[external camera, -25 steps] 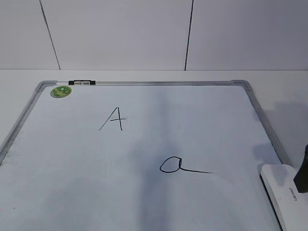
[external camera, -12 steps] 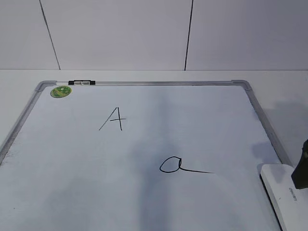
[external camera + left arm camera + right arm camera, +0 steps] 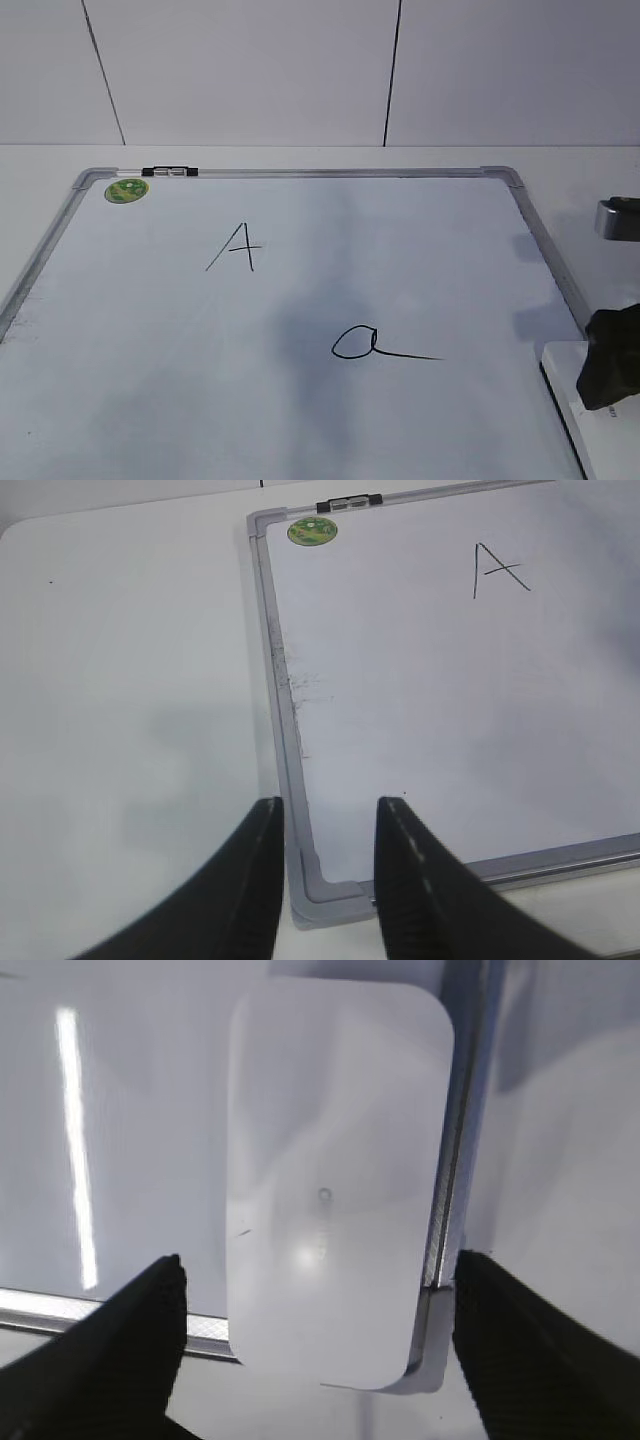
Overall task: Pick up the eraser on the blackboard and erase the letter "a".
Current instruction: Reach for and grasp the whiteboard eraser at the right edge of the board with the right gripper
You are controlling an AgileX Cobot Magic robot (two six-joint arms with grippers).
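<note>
The white eraser (image 3: 568, 395) lies at the near right corner of the blackboard (image 3: 330, 173), partly hidden by my right gripper (image 3: 612, 372). In the right wrist view the eraser (image 3: 335, 1180) lies flat across the board's corner frame (image 3: 460, 1110). My right gripper (image 3: 320, 1265) is open, with one finger on each side of the eraser and not touching it. The letter "a" (image 3: 368, 345) is drawn right of the board's middle, left of the eraser. My left gripper (image 3: 330, 805) is open and empty above the board's near left corner (image 3: 325, 885).
A capital "A" (image 3: 235, 247) is drawn further back on the left, and it also shows in the left wrist view (image 3: 497, 570). A round green sticker (image 3: 127, 190) sits at the far left corner. A black clip (image 3: 170, 172) is on the top frame. White table surrounds the board.
My right gripper has come in from the right edge of the exterior view to the left, over the eraser, and now covers more of it. The eraser and the writing are unchanged.
</note>
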